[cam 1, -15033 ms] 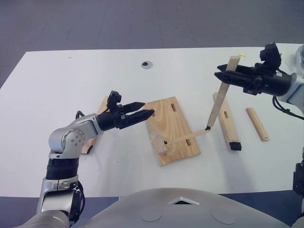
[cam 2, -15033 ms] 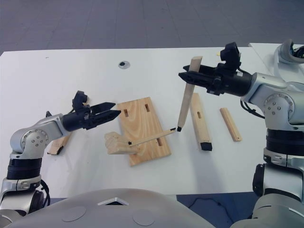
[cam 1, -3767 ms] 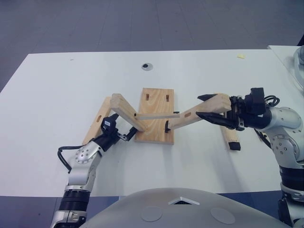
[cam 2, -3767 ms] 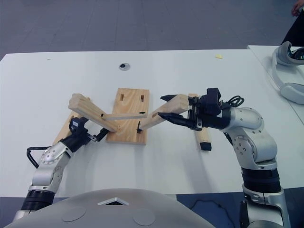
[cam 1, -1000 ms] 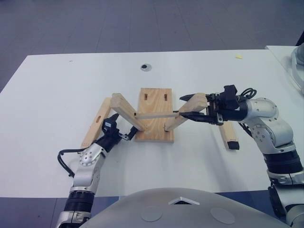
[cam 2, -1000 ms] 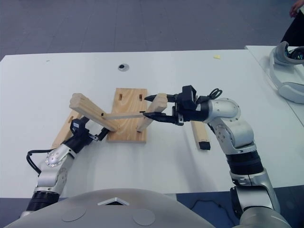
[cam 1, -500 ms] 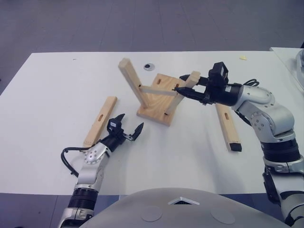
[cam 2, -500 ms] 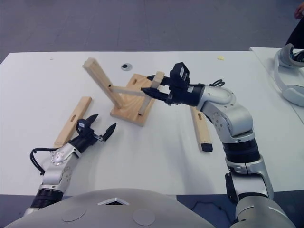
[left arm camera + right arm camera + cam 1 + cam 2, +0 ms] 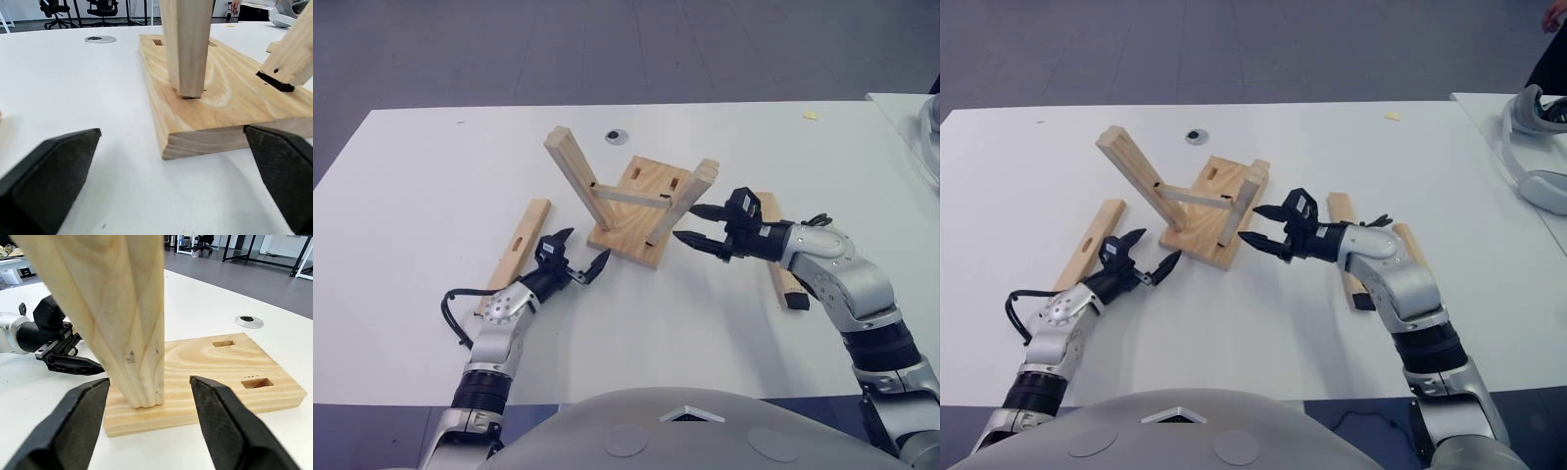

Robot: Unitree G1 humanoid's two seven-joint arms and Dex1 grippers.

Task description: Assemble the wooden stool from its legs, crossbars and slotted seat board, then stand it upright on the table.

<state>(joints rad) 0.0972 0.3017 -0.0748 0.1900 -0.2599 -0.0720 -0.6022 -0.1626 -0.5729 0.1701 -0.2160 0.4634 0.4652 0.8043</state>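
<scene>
the pale wooden slotted seat board (image 9: 628,231) lies flat on the white table (image 9: 431,176), a little towards the far edge and near the middle of its width. two square wooden legs stand in its slots. the taller left leg (image 9: 578,176) leans towards the far-left corner. the right leg (image 9: 680,201) leans towards the right edge. a thin wooden crossbar (image 9: 631,197) joins them partway up.

half a second ago the right gripper (image 9: 685,223) was closed around the top of the right leg. now it has let go and sits lower, just beside that leg on the right-edge side, fingers spread wide and touching nothing. the legs stand on their own.

the left gripper (image 9: 589,243) is spread wide as before, empty, low over the table just off the board's near-left corner. its wrist view shows the board's near edge between the two black fingertips (image 9: 46,171).

a loose slotted wooden leg (image 9: 514,250) lies flat beside the left arm, towards the left edge. another loose leg with a black foot (image 9: 790,292) lies partly under the right arm. a round grey grommet (image 9: 618,136) sits near the far edge.
</scene>
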